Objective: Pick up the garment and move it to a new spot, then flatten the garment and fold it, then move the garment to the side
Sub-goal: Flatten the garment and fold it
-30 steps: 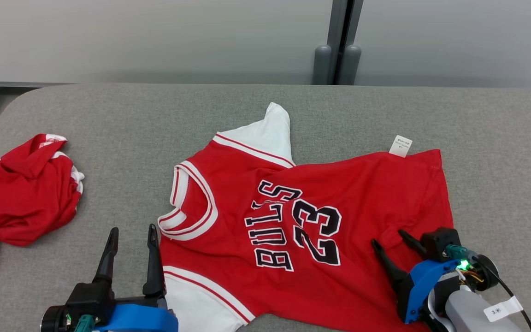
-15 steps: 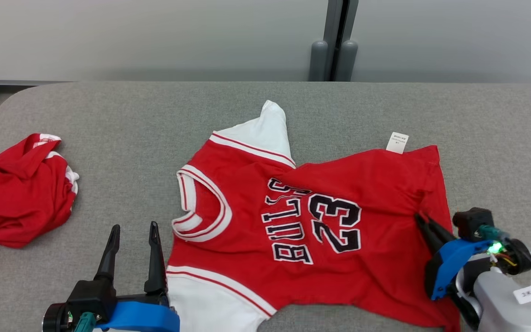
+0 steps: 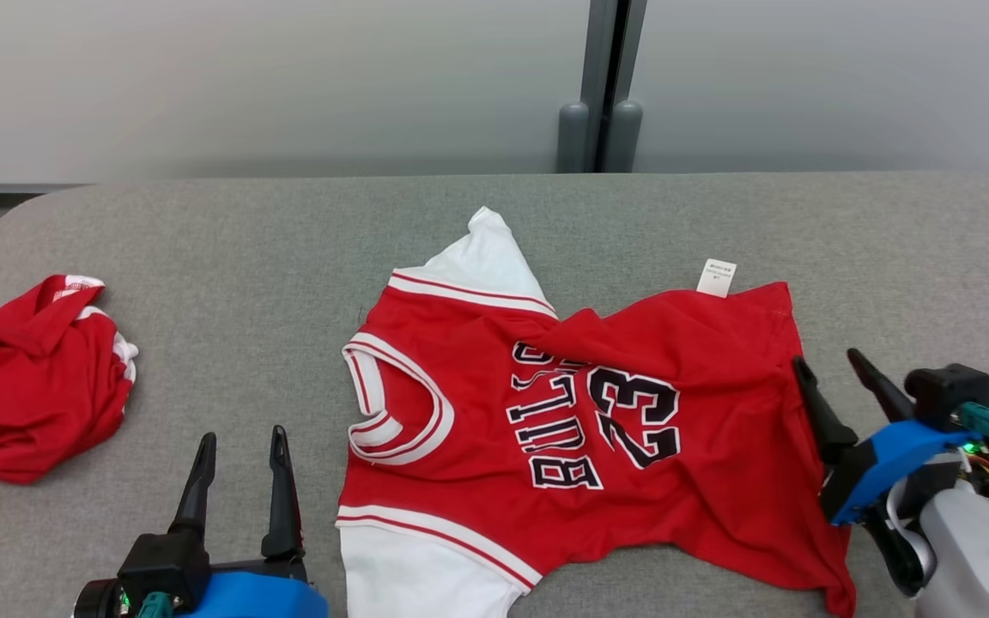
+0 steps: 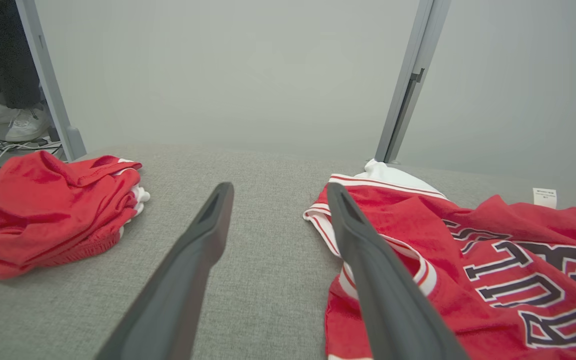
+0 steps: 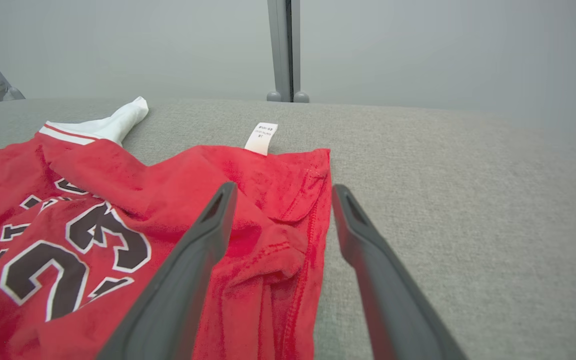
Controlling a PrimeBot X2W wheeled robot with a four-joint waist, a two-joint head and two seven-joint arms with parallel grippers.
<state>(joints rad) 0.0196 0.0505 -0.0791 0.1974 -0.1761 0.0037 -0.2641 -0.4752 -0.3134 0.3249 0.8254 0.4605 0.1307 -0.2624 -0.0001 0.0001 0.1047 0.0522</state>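
Note:
The garment (image 3: 580,403) is a red jersey with white sleeves and "BULLS 23" print. It lies wrinkled on the grey table (image 3: 203,240), collar to the left and hem to the right. My right gripper (image 3: 825,359) is open at the hem's right edge. In the right wrist view the gripper (image 5: 284,187) straddles the bunched hem of the garment (image 5: 93,200), with nothing held. My left gripper (image 3: 241,436) is open over bare table, left of the collar. The left wrist view has the gripper (image 4: 279,187) just beside the garment's (image 4: 493,260) neckline.
A second red garment (image 3: 31,369) lies crumpled at the table's left edge, also in the left wrist view (image 4: 43,210). A grey post (image 3: 602,86) stands behind the table against a pale wall. A person's shoes (image 4: 8,120) and cables are on the floor beyond the left corner.
My right gripper shut on cloth near the hem, dragged the garment to the right, and has opened again. The head view has shifted. The left gripper stayed put.

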